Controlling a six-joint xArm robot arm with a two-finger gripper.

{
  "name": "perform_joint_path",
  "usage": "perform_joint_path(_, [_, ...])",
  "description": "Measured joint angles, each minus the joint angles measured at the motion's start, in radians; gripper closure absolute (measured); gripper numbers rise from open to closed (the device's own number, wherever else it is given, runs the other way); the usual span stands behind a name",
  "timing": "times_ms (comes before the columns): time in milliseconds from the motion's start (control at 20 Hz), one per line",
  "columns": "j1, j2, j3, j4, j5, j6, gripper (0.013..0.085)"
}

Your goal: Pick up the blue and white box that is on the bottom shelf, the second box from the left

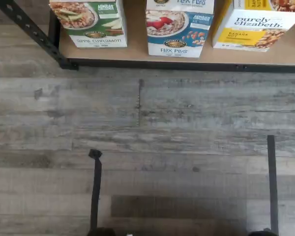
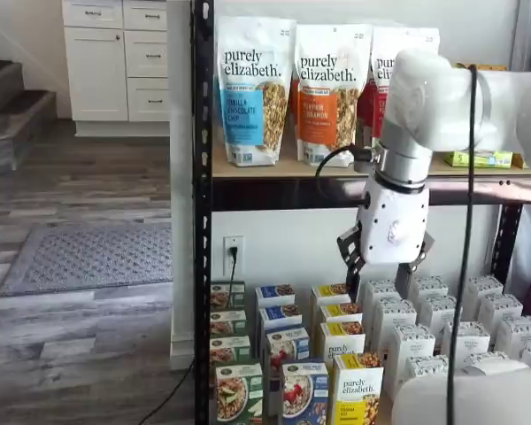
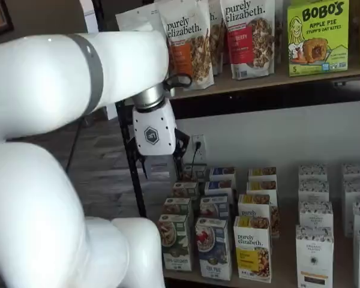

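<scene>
1. Down on the bottom shelf [image 1: 137, 53], your target, the blue and white box [image 1: 179, 27], stands upright in the front row, between a green-and-white carton [image 1: 90, 22] and a yellow-and-white carton [image 1: 258, 23]. In both shelf views it heads its own row of matching boxes [image 2: 304, 395], so the front one is the only one you can reach cleanly.
2. Your claw [image 2: 382, 264] hangs over the floor in front of that row, apart from every box and holding nothing. In the wrist view two black fingers [image 1: 95, 189] show far apart over bare floor, so the claw stands spread wide, which suits a carton that has to be taken across its width.
3. The boxes sit near the shelf's front edge, faces outward and close to their neighbours. You judge the gaps on either side of the target to be narrow, so the fingers will need to line up squarely before they go in.
4. The approach has just begun; the task is at its start.
5. The shelf board is tan wood in a black metal-post frame [image 1: 27, 29]. The floor [image 1: 187, 123] in front is grey wood-look plank.
6. Up on the higher board, granola bags [image 2: 255, 88] stand in a row. Off to the side you see a grey rug [image 2: 88, 257], white cabinets [image 2: 115, 62] and a wall outlet with a cord [image 2: 233, 252].
</scene>
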Motion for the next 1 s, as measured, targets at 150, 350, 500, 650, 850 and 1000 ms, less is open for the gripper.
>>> perform_joint_path(150, [0.020, 0.022, 0.007, -0.002, -0.025, 0.019, 0.0130])
perform_joint_path(350, [0.036, 0.046, 0.018, 0.008, -0.064, 0.032, 0.0130])
perform_joint_path(500, [0.046, 0.064, 0.024, 0.013, -0.087, 0.039, 0.0130])
perform_joint_path(650, [0.052, 0.081, 0.029, 0.017, -0.109, 0.043, 0.0130])
perform_joint_path(850, [0.050, 0.103, 0.037, 0.029, -0.136, 0.035, 0.0130])
perform_joint_path(1000, [0.045, 0.124, 0.049, 0.034, -0.162, 0.027, 0.0130])
